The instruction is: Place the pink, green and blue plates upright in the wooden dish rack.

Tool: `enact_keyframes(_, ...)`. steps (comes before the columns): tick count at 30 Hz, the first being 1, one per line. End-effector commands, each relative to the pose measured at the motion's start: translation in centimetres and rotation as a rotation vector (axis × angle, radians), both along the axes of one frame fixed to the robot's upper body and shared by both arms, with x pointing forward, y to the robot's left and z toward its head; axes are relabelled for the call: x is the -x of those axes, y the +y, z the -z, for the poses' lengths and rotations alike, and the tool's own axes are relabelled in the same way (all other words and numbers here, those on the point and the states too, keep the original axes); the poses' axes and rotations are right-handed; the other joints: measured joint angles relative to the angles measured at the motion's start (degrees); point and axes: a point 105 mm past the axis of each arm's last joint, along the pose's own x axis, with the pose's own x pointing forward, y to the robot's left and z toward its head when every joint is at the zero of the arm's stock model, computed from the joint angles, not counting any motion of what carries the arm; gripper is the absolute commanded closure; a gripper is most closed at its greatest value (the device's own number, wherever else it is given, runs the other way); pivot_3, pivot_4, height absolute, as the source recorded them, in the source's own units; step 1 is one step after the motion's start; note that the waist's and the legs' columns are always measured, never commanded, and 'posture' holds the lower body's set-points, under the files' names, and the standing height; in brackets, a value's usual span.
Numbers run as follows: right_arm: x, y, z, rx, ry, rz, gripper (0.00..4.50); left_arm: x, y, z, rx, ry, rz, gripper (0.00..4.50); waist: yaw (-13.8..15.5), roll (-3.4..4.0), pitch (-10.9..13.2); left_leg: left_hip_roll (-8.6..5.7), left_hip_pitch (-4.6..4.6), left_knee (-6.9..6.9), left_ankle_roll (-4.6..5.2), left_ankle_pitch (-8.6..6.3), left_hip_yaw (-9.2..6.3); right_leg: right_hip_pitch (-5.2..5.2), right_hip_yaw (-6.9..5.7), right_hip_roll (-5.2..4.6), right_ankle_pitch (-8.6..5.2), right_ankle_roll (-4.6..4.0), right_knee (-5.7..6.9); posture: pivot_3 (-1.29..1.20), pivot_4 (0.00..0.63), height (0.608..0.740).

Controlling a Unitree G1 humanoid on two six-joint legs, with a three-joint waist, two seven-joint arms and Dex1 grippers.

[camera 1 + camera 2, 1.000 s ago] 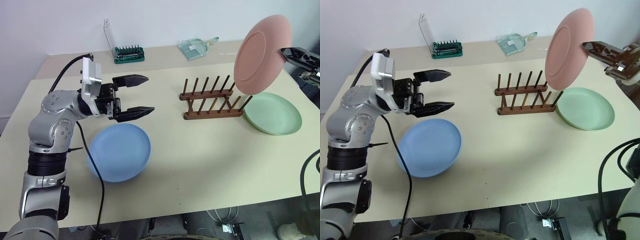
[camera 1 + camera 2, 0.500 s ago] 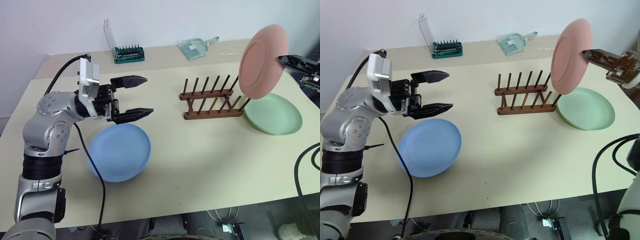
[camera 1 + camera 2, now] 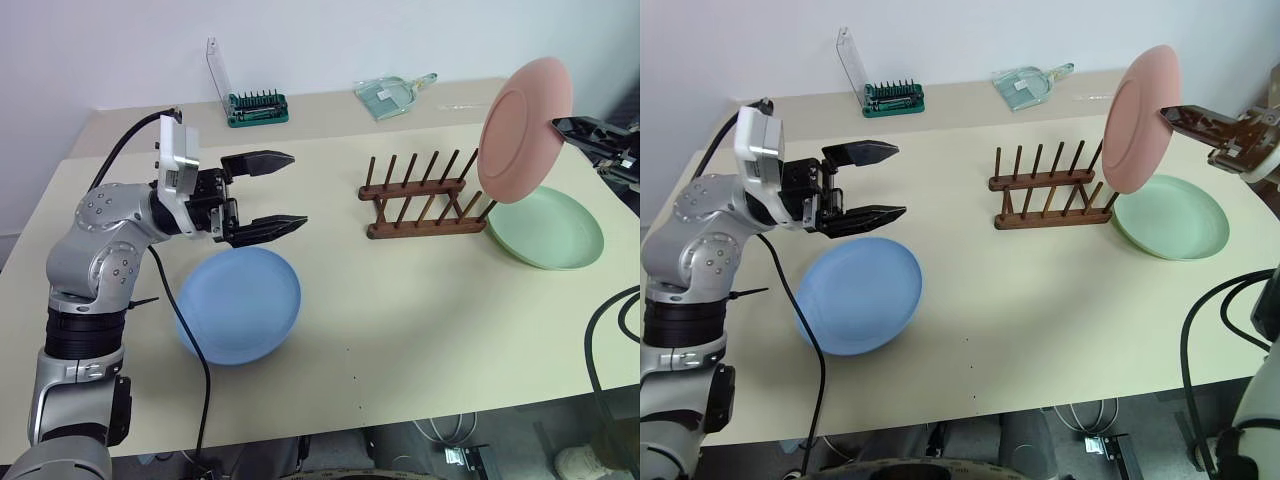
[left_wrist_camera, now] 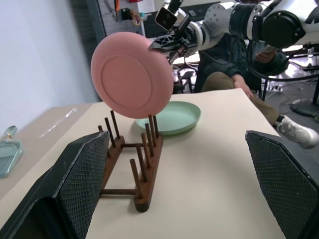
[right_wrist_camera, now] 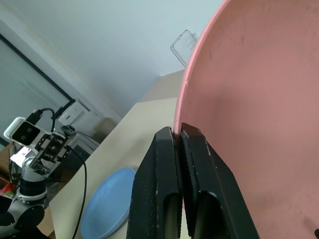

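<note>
The right gripper (image 3: 1168,114) is clamped on the rim of the round salmon-pink plastic plate (image 3: 523,132), holding it nearly upright in the air just above the right end of the dark reddish-brown wooden peg rack (image 3: 424,197). To the right of that end, flat on the table, lies the pale mint-green plate (image 3: 548,229). The thin edge grip looks risky — if the plate comes down off-line with a slot it could strike a peg, twist in the fingers and drop, or shove the light rack. The left gripper (image 3: 279,193) hovers wide open and empty above the light blue plate (image 3: 240,304), well apart from the rack.
</note>
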Motion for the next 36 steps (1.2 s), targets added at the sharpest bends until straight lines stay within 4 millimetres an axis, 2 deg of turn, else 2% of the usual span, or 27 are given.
enact_keyframes(1, 0.4, 0.5, -2.4, -0.010, -0.092, -0.033, 4.44, 0.7, 0.1, -0.8, 0.001, -0.039, 0.011, 0.00, 0.0, 0.00, 0.0, 0.00, 0.00, 0.00, 0.00, 0.00, 0.00, 0.00, 0.00, 0.00, 0.00, 0.00, 0.00, 0.00, 0.150, 0.740)
enact_keyframes(11, 0.6, 0.6, -3.3, -0.036, -0.123, -0.041, 4.44, 0.8, 0.1, -0.8, 0.005, -0.043, 0.014, 0.00, 0.0, 0.00, 0.0, 0.00, 0.00, 0.00, 0.00, 0.00, 0.01, 0.00, 0.00, 0.00, 0.00, 0.00, 0.00, 0.00, 0.150, 0.740)
enact_keyframes(15, 0.3, 0.8, -2.1, -0.027, -0.086, -0.049, 4.44, 0.7, 0.2, -0.7, 0.003, -0.040, 0.012, 0.00, 0.0, 0.00, 0.0, 0.00, 0.00, 0.01, 0.00, 0.00, 0.01, 0.00, 0.01, 0.00, 0.00, 0.00, 0.00, 0.00, 0.150, 0.740)
enact_keyframes(23, 0.3, 1.1, -2.3, -0.033, -0.086, -0.068, 4.44, 0.8, 0.2, -0.7, 0.003, -0.039, 0.012, 0.00, 0.0, 0.01, 0.0, 0.00, -0.01, 0.01, 0.00, 0.00, 0.01, -0.01, 0.01, 0.00, 0.00, 0.00, 0.01, 0.00, 0.150, 0.740)
enact_keyframes(32, -0.2, 0.5, 0.2, 0.017, -0.010, -0.026, 4.44, 0.8, 0.2, -0.7, 0.000, -0.041, 0.009, 0.00, 0.0, 0.01, 0.0, 0.00, 0.00, 0.02, 0.00, 0.00, 0.02, -0.01, 0.01, 0.00, 0.00, 0.00, 0.02, 0.00, 0.150, 0.740)
enact_keyframes(36, -0.3, 0.3, 0.6, 0.007, 0.000, -0.013, 4.44, 0.8, 0.2, -0.7, -0.001, -0.039, 0.007, 0.00, 0.0, 0.01, 0.0, 0.00, -0.01, 0.02, 0.00, 0.00, 0.02, -0.01, 0.01, 0.00, 0.00, 0.00, 0.02, 0.00, 0.150, 0.740)
